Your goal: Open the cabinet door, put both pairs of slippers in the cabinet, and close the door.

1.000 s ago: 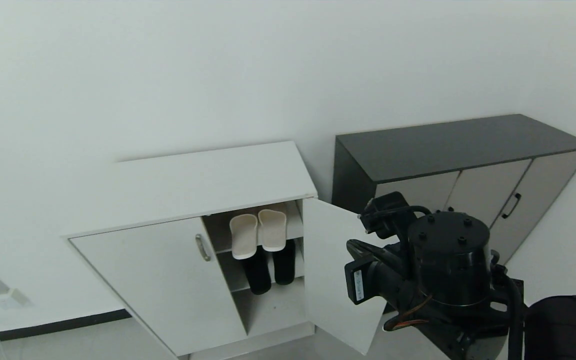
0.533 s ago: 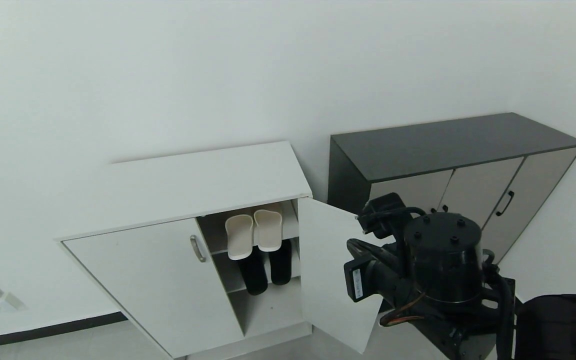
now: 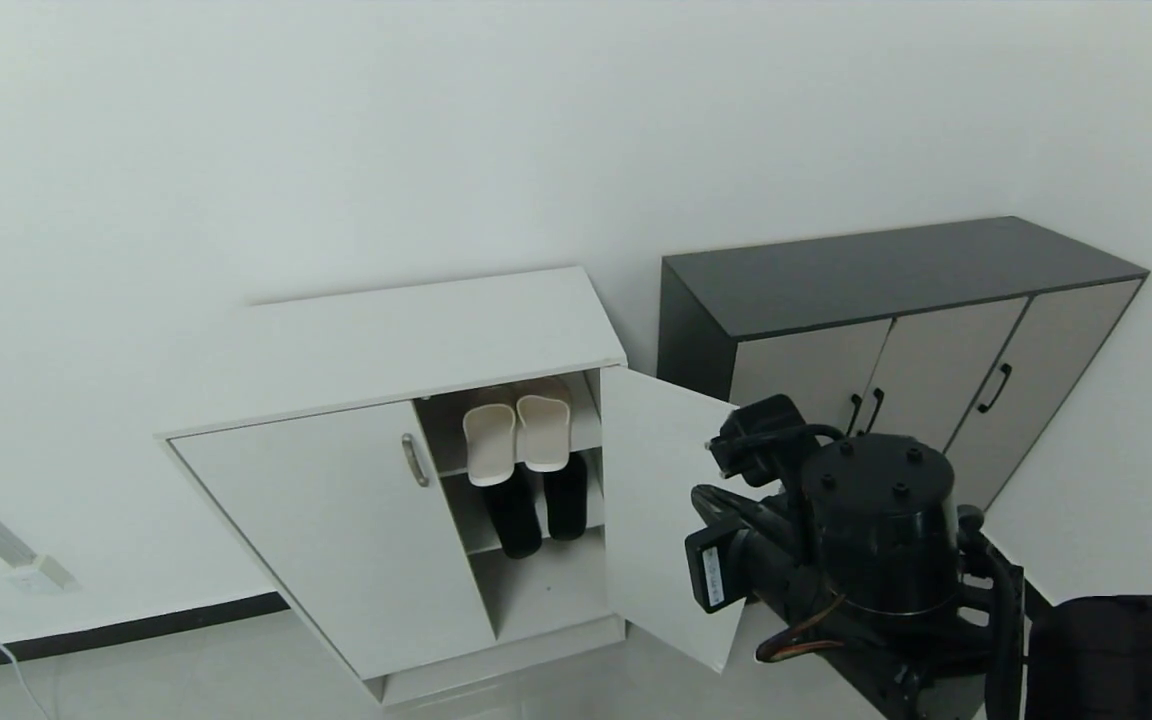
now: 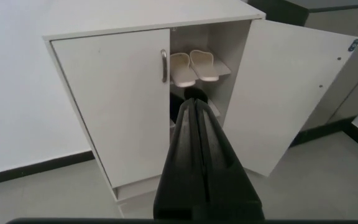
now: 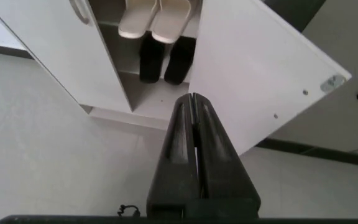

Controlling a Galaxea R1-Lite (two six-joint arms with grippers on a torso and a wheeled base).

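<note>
Cabinet (image 3: 416, 330) door (image 3: 666, 520) hung open; beige slippers (image 3: 518, 435) sat on the upper shelf (image 3: 588, 432), black slippers (image 3: 541, 515) on the shelf just below. Left tool (image 4: 196, 102) and right tool (image 5: 192, 98) were both pinched closed, holding nothing, in front of the opening.

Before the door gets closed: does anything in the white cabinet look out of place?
The cream slippers and the black slippers below both stick out past their shelf edges, toward the open door; it may catch them when swung shut.

The left gripper (image 4: 194, 104) was pressed closed, holding nothing, and pointed away toward the far side. The right gripper (image 5: 193, 99) was likewise closed and empty, angled downward. The right arm (image 3: 836, 540) sat folded at the near right
</note>
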